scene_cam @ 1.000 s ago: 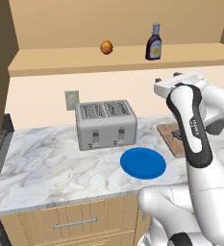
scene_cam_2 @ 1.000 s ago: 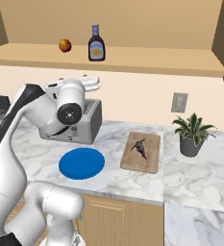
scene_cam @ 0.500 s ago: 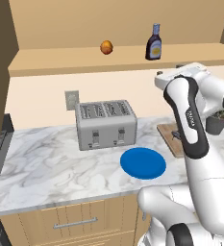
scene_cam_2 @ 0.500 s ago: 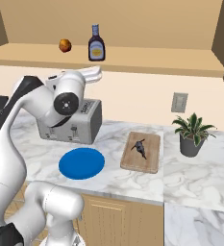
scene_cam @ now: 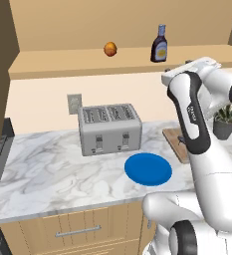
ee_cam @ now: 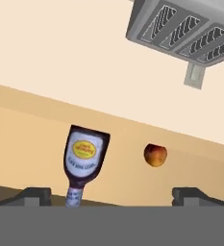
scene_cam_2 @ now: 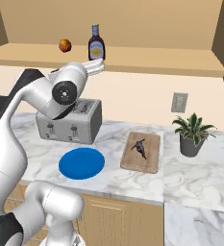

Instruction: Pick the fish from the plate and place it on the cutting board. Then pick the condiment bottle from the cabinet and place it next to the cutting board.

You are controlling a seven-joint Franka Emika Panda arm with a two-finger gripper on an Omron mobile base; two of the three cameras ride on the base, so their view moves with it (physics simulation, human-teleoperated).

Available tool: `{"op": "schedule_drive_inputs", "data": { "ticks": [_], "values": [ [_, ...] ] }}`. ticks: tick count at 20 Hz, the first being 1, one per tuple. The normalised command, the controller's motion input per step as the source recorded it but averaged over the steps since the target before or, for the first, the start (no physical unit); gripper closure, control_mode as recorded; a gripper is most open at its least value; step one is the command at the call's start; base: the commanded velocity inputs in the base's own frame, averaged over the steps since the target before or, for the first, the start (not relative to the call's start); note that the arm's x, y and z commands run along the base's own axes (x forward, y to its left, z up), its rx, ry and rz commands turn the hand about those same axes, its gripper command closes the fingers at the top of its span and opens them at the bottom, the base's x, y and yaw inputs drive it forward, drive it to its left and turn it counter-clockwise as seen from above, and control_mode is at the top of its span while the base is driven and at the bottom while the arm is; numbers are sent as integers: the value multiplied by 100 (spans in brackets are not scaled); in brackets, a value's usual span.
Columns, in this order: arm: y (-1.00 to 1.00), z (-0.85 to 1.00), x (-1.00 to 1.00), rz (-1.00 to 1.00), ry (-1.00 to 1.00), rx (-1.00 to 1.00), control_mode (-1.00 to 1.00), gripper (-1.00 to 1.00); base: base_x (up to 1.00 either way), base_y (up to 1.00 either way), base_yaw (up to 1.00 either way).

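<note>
marble desk [scene_cam_2: 190, 168] sits way below; tool [ee_cam: 113, 194] wide open, holding nothing, condiment bottle [ee_cam: 84, 161] just ahead, orange fruit [ee_cam: 155, 154] beside it.

Fish [scene_cam_2: 141, 147] on board [scene_cam_2: 142, 153]; bottle [scene_cam_2: 96, 43] shelved.

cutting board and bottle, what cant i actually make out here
- Cutting board, left base view: mostly hidden behind the arm, so the fish on it shows in the right base view instead.
- Condiment bottle, hand view: label print too small to read; cap tip cut off at the bottom.
- Gripper: fingertips partly cut off in the hand view.
</note>
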Motion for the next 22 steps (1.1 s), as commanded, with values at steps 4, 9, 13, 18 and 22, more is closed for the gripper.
{"op": "schedule_drive_inputs", "data": {
  "ticks": [4,9,13,18,22],
  "values": [
    [0,36,0,-1,2,2,-100,-100,0,0,0],
    [0,28,0,0,0,4,-100,-100,0,0,0],
    [0,12,0,0,0,7,-100,-100,0,0,0],
    [0,5,0,0,0,9,-100,-100,0,0,0],
    [0,1,0,0,0,13,-100,-100,0,0,0]
  ]
}}
